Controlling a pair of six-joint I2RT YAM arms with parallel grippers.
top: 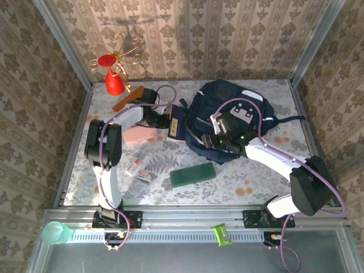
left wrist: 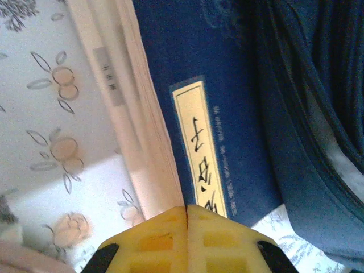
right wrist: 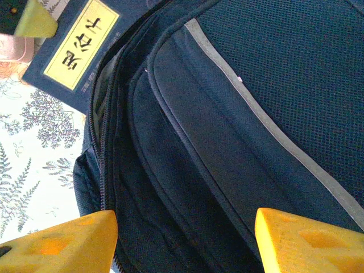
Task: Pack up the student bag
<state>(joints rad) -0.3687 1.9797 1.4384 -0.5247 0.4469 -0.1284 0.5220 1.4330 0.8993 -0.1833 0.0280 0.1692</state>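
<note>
One booklet (left wrist: 227, 68), left claw (left wrist: 187, 209) closed, student bag (left wrist: 318, 114)

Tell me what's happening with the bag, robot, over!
Left hand shut at edge of navy booklet. Right hand open, over student bag. Booklet beside bag, not yet inside.

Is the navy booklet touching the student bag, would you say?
Touching. In the right wrist view the student bag overlaps the edge of the navy booklet, no gap.

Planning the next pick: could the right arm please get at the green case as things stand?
Probably yes: the right gripper is open and empty over the student bag, and the green case lies uncovered on bare table close by, nothing between them.
</note>
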